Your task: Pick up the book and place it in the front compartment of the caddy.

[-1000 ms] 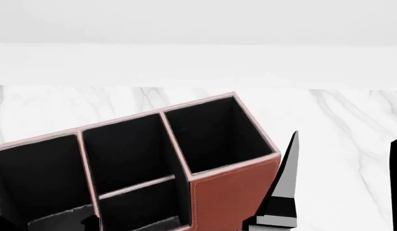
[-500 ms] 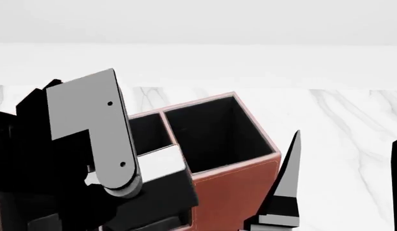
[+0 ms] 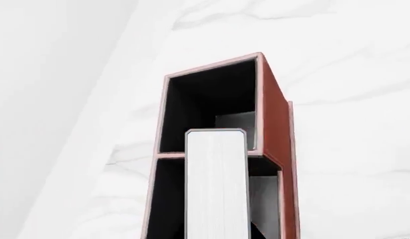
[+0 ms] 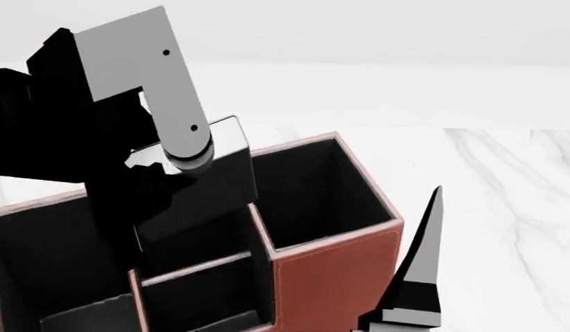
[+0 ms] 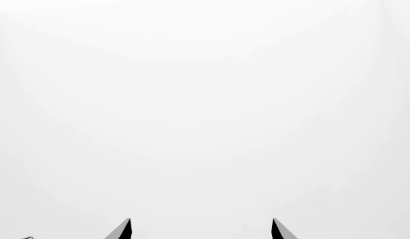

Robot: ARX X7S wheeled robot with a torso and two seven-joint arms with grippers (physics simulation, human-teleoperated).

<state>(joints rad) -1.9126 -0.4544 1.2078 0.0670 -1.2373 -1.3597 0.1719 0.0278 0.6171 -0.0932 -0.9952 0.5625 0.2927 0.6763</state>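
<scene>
The reddish-brown caddy (image 4: pixel 333 277) stands on the marble table, its black compartments open to the top. My left gripper (image 4: pixel 174 173) is shut on the black book (image 4: pixel 221 169) and holds it tilted over the caddy's middle section, lower end near the rim. The low divider (image 4: pixel 197 268) crosses that section, with the front compartment (image 4: pixel 202 301) on its near side. In the left wrist view the book's white page edges (image 3: pixel 216 184) reach over the caddy (image 3: pixel 274 129), and the fingers are hidden. My right gripper (image 4: pixel 502 263) is open and empty beside the caddy's right end.
The tall square end compartment (image 4: pixel 313 194) lies right of the book. The long end compartment (image 4: pixel 54 256) is partly hidden under my left arm. The white marble table (image 4: pixel 488 173) extends right and behind. The right wrist view shows only the right gripper (image 5: pixel 201 229) against white.
My left arm with the book came into the head view from the lower left and rose over the caddy's middle section. The right gripper has hardly moved.
</scene>
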